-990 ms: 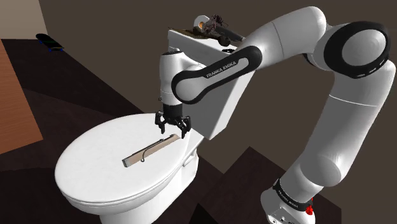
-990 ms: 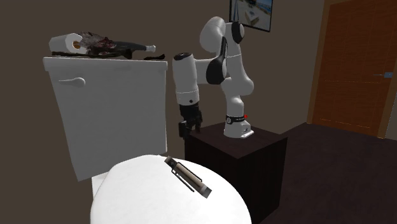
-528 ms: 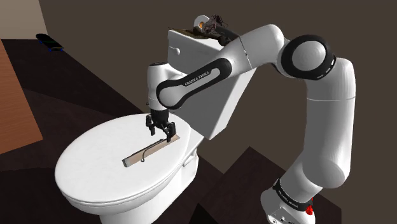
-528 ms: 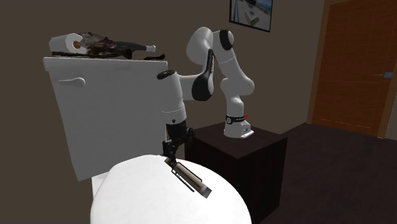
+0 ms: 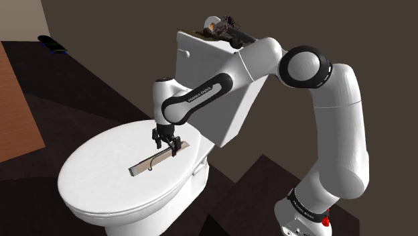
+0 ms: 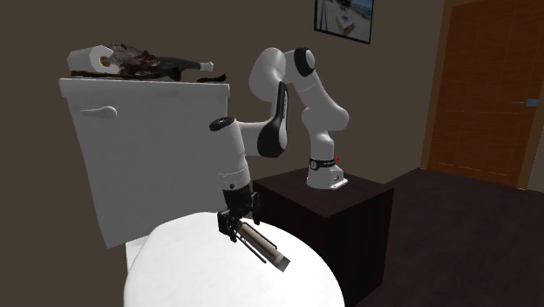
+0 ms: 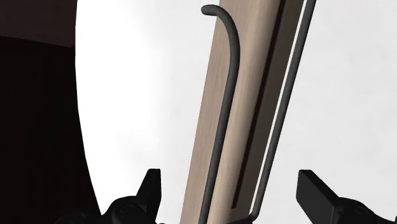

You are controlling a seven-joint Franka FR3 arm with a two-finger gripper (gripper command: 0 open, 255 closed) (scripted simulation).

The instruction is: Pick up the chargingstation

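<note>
Charging station (image 5: 157,159) (image 6: 261,244) (image 7: 235,127), a flat tan bar with a dark cable, lies on the white toilet lid (image 5: 100,167) near the tank (image 6: 148,148). The hand (image 5: 167,143) (image 6: 234,228) (image 7: 232,184) hangs low over its tank-side end, its 2 fingers apart on either side, not touching.

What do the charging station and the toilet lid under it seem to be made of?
Charging station: tan matte slab, possibly wood, with a dark edge strip and dark cable. Toilet lid: plain white, smooth, soft sheen; plastic or ceramic, cannot tell.
</note>
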